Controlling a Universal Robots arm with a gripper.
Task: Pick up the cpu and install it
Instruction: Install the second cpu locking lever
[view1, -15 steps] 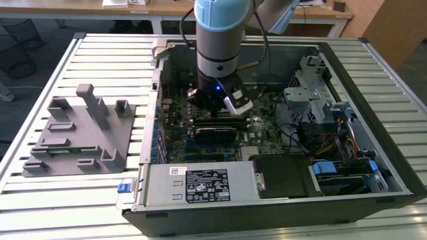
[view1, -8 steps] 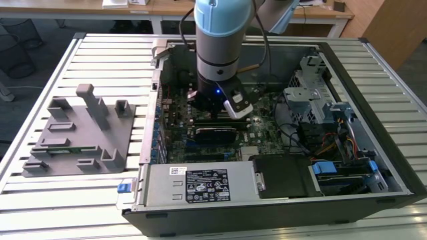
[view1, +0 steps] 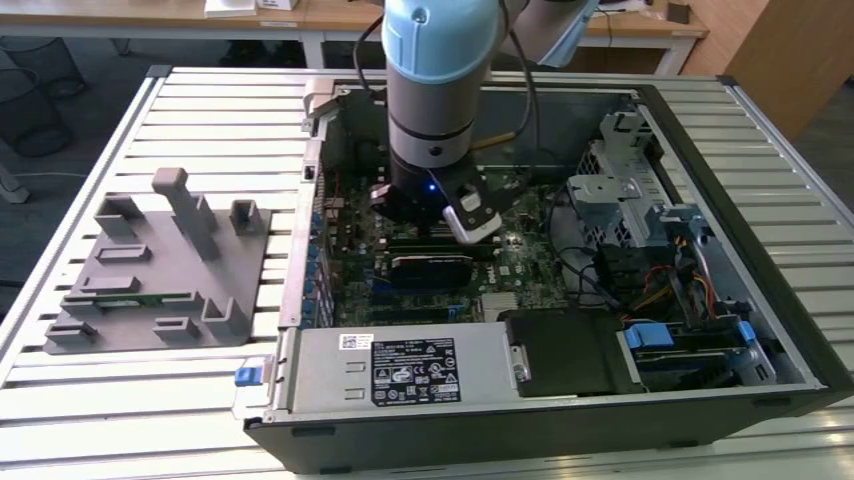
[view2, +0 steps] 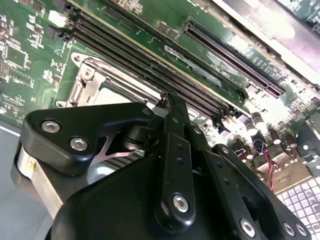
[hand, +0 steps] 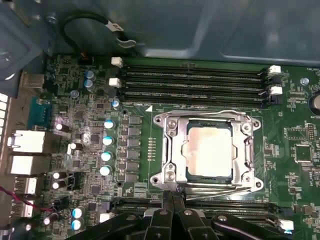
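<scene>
The cpu (hand: 209, 151) sat inside the socket frame (hand: 170, 150). The gripper (hand: 173, 197) hovered at the frame's edge, fingertips together and holding nothing. Judged: verify flush seating before latching.

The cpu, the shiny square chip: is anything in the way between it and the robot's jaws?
No, nothing visible. In the first wrist view the cpu already sits in its socket frame, its top uncovered. The gripper is at the frame's edge, beside the chip, holding nothing.

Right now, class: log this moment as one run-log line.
cpu: seated in socket frame | tool: shut, empty, beside socket
</scene>
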